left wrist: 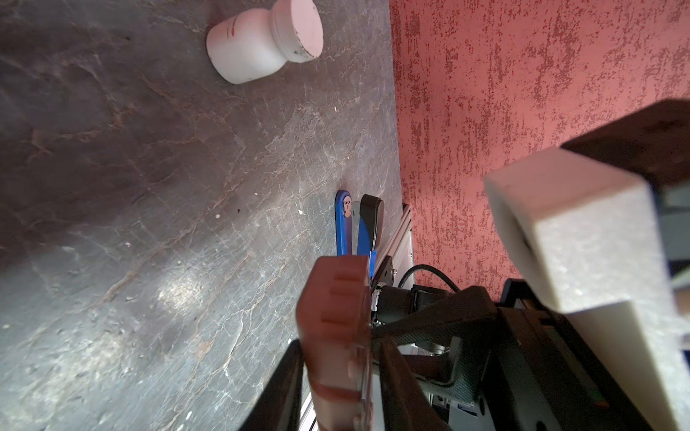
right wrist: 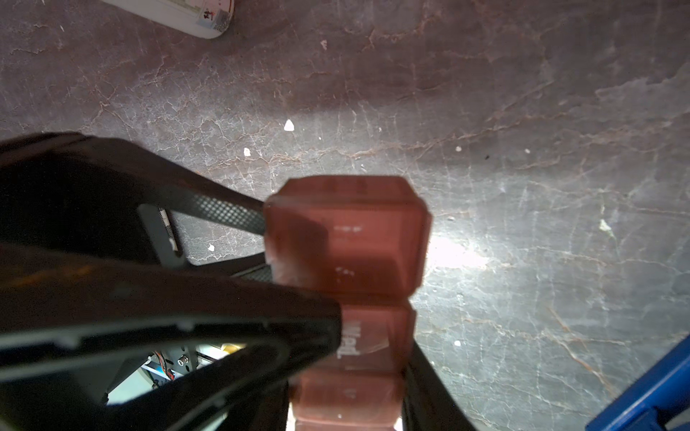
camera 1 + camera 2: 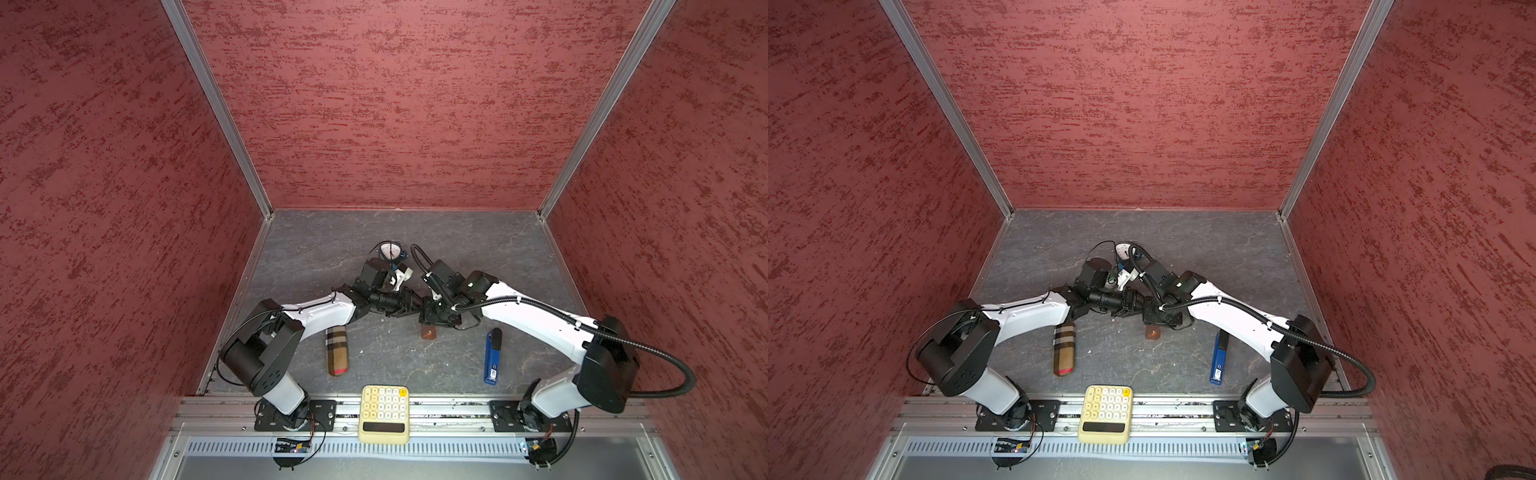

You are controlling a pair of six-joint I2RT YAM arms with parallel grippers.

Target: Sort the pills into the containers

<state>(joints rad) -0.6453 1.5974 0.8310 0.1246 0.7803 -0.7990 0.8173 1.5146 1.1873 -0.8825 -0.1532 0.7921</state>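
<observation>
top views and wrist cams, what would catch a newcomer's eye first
The left gripper and right gripper meet in the middle, the right closed on one brown pill-box strip, the left still closing on it. Then the pale yellow calculator at the front edge and the blue stapler lying on the right stand out.

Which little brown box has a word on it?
The second cell from the pill strip's free end: it reads "Wed". The end cell and the third cell show only tiny white specks.
</observation>
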